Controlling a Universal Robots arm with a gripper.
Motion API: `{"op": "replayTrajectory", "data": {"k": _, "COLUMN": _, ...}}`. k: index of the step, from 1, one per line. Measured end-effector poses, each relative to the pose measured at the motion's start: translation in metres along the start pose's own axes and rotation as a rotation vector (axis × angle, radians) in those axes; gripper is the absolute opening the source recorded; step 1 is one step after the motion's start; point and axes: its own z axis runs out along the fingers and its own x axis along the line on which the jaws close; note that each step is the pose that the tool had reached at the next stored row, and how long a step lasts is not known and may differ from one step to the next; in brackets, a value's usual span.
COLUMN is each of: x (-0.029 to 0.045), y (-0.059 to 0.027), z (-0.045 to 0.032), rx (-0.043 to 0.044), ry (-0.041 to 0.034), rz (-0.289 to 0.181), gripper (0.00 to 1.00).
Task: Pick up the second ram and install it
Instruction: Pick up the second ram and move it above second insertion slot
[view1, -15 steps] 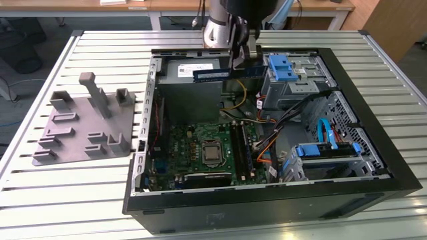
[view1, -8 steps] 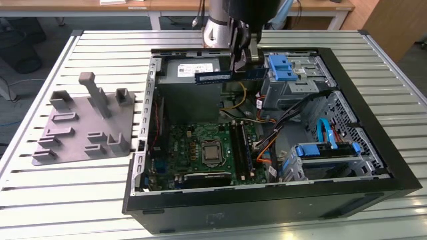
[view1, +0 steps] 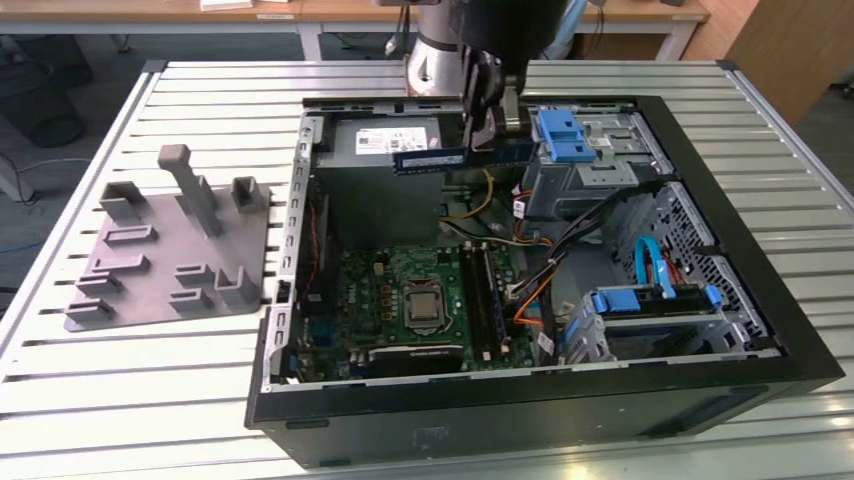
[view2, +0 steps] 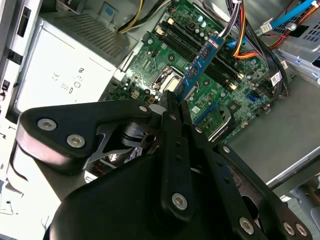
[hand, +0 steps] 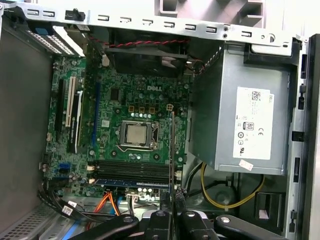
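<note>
My gripper hangs over the back half of the open computer case, shut on the second ram, a thin blue-green strip held level beside the power supply. In the second wrist view the ram sticks out from between the black fingers over the motherboard. In the first wrist view it appears edge-on as a thin dark line above my gripper. The long black memory slots lie beside the processor socket, below and apart from the ram. One slot carries a blue strip.
A grey holder tray with upright posts stands at the exterior view's left of the case. Inside are the grey power supply, blue drive brackets, a fan and bundles of orange, yellow and black cables.
</note>
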Motion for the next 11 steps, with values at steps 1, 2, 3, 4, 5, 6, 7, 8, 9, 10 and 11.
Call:
{"op": "replayTrajectory", "data": {"k": 1, "x": 0.0002, "y": -0.0004, "z": 0.0007, "rx": 0.0000, "ry": 0.0000, "rz": 0.000, "gripper": 0.14}}
{"op": "replayTrajectory", "data": {"k": 2, "x": 0.0004, "y": -0.0008, "z": 0.0014, "rx": 0.0000, "ry": 0.0000, "rz": 0.000, "gripper": 0.14}}
{"op": "replayTrajectory", "data": {"k": 3, "x": 0.0006, "y": -0.0013, "z": 0.0023, "rx": 0.0000, "ry": 0.0000, "rz": 0.000, "gripper": 0.14}}
{"op": "replayTrajectory", "data": {"k": 4, "x": 0.0008, "y": -0.0016, "z": 0.0030, "rx": 0.0000, "ry": 0.0000, "rz": 0.000, "gripper": 0.14}}
{"op": "replayTrajectory", "data": {"k": 5, "x": 0.0009, "y": -0.0021, "z": 0.0037, "rx": 0.0000, "ry": 0.0001, "rz": 0.000, "gripper": 0.14}}
{"op": "replayTrajectory", "data": {"k": 6, "x": 0.0011, "y": -0.0024, "z": 0.0044, "rx": 0.0000, "ry": 0.0000, "rz": 0.000, "gripper": 0.14}}
{"op": "replayTrajectory", "data": {"k": 7, "x": 0.0013, "y": -0.0028, "z": 0.0051, "rx": 0.0000, "ry": 0.0001, "rz": 0.000, "gripper": 0.14}}
{"op": "replayTrajectory", "data": {"k": 8, "x": 0.0015, "y": -0.0031, "z": 0.0058, "rx": 0.0000, "ry": 0.0000, "rz": 0.000, "gripper": 0.14}}
{"op": "replayTrajectory", "data": {"k": 9, "x": 0.0017, "y": -0.0036, "z": 0.0066, "rx": 0.0000, "ry": 0.0000, "rz": 0.000, "gripper": 0.14}}
{"op": "replayTrajectory", "data": {"k": 10, "x": 0.0019, "y": -0.0039, "z": 0.0073, "rx": 0.0000, "ry": 0.0000, "rz": 0.000, "gripper": 0.14}}
{"op": "replayTrajectory", "data": {"k": 11, "x": 0.0021, "y": -0.0043, "z": 0.0079, "rx": 0.0000, "ry": 0.0000, "rz": 0.000, "gripper": 0.14}}
